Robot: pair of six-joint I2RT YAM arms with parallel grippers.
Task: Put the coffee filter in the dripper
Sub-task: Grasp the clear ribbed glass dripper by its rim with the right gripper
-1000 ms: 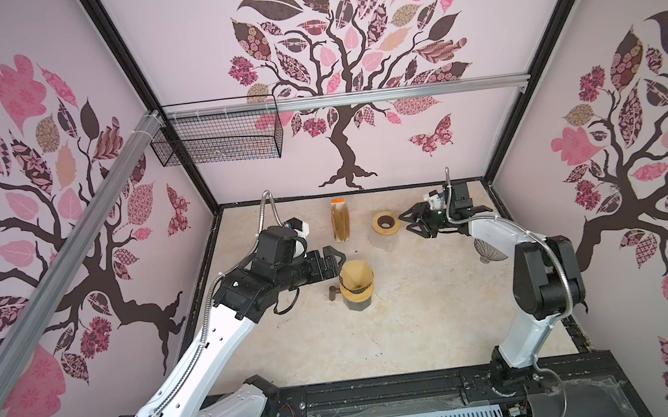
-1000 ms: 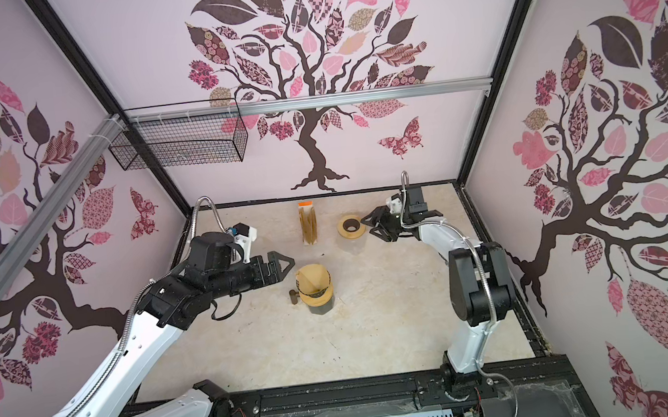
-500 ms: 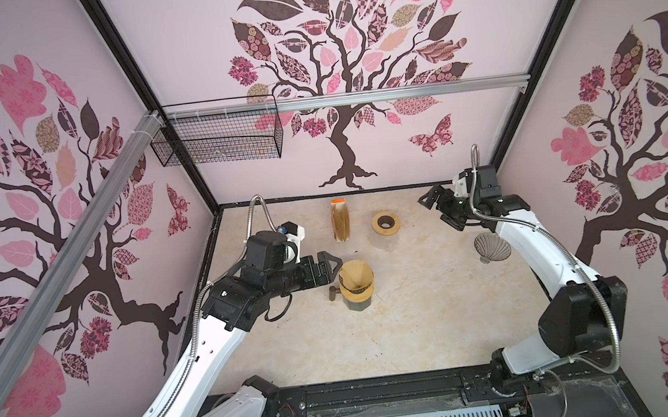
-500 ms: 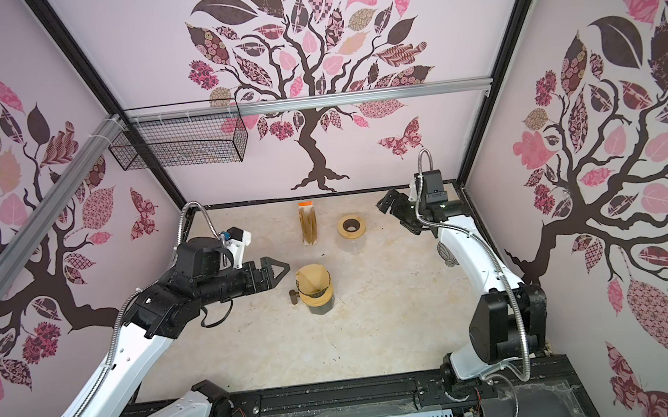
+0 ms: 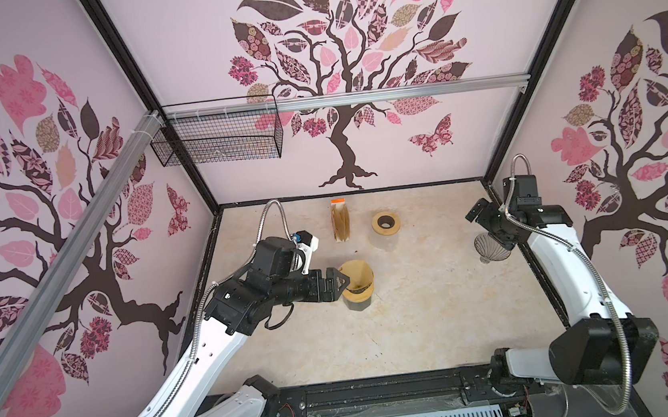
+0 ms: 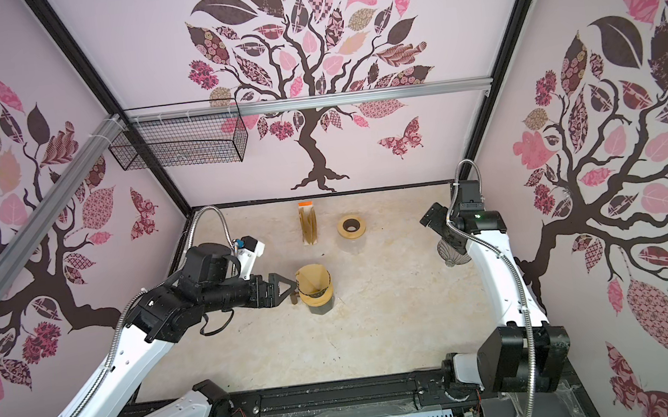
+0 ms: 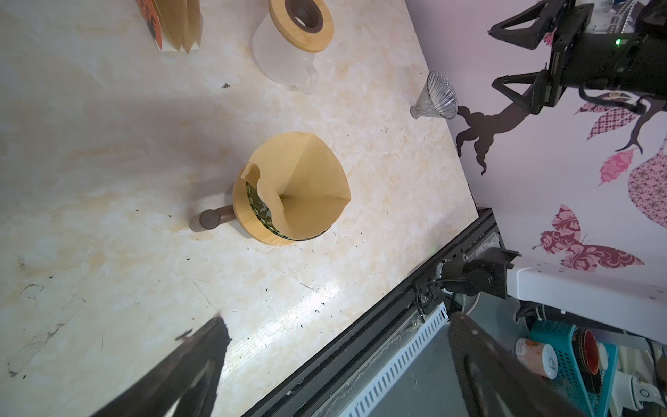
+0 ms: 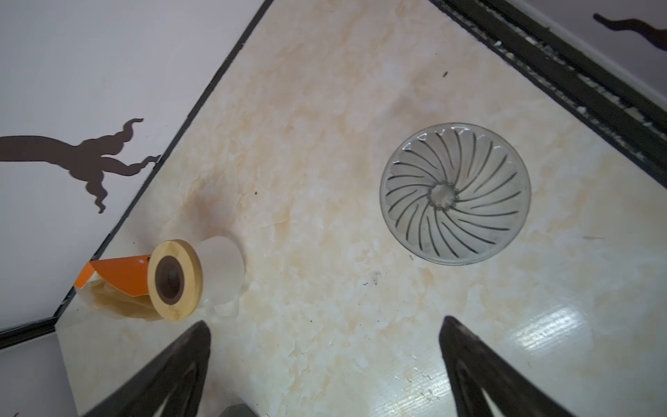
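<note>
At centre, curled tan filter (image 7: 310, 187) is being cupped by dripper (image 7: 242, 213).
Left gripper (image 5: 341, 282) is being held beside it, right gripper (image 7: 494, 57) by the wall (image 5: 618, 232); jaws apart, open table (image 5: 417, 314) between.

Paper, wood and glass on your glossy counter (image 7: 108, 162).
You see a matt brown paper coffee filter (image 7: 310, 180) and a smooth wood-collared dripper (image 7: 241, 213); the ribbed glass cone (image 8: 454, 193) is clear and shiny.

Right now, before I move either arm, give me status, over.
Left tool open, right tool open, both empty. Coffee filter seated in wood-ringed dripper, centre, left tool beside it. Right tool by empty glass cone. Nothing in the way.
</note>
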